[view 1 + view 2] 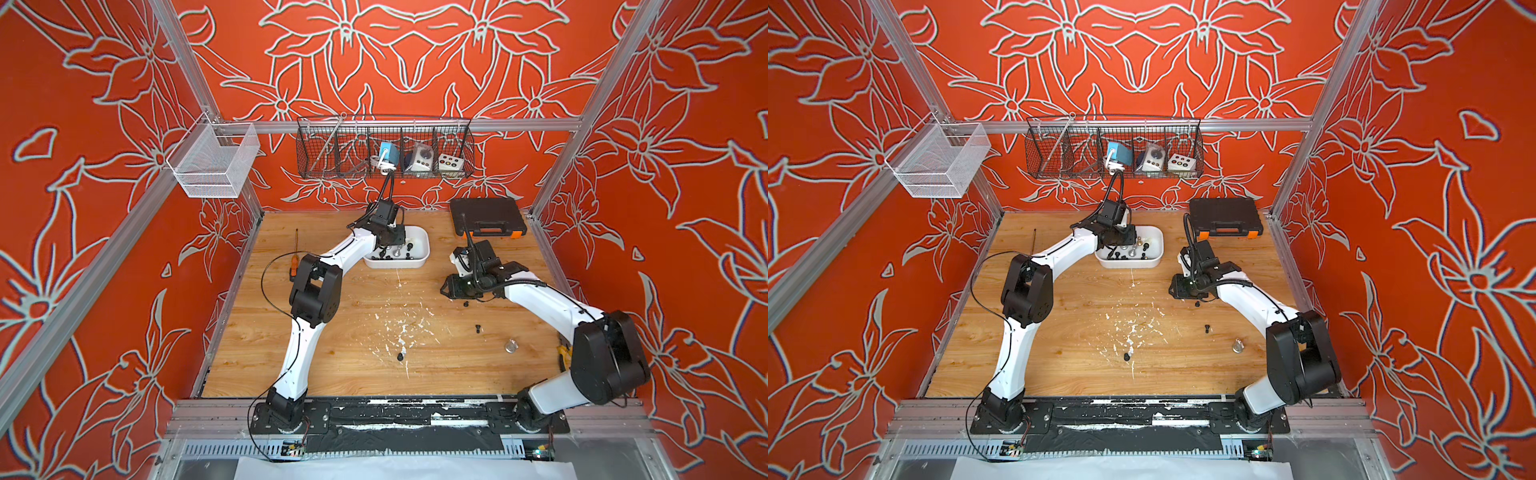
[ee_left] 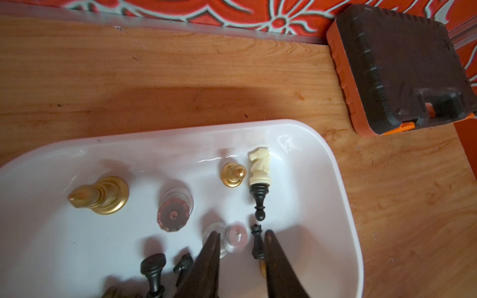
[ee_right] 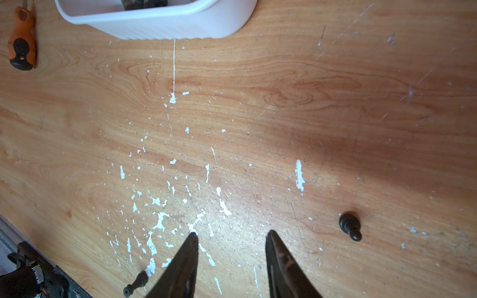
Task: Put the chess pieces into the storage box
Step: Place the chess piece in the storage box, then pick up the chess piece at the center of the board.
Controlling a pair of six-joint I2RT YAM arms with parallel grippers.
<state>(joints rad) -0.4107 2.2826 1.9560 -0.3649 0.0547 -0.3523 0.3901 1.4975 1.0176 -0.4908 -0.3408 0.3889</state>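
Chess pieces [image 2: 103, 196] mostly lie in the box [image 2: 317, 196], under the left jaws, which stand open either side of a small black piece [image 2: 256, 243]. A few remain on the tabletop [image 3: 309, 103]; the black pawn [image 3: 350, 225] nearest the open, empty right jaws sits near them, off their line.

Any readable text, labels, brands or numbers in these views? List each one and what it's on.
None readable in any view.
Black case: no brand or label shows on its lid.
White button box in the wire basket: dark round buttons only; any print is too small to read.
Screwdriver handle and storage box: no lettering shows.
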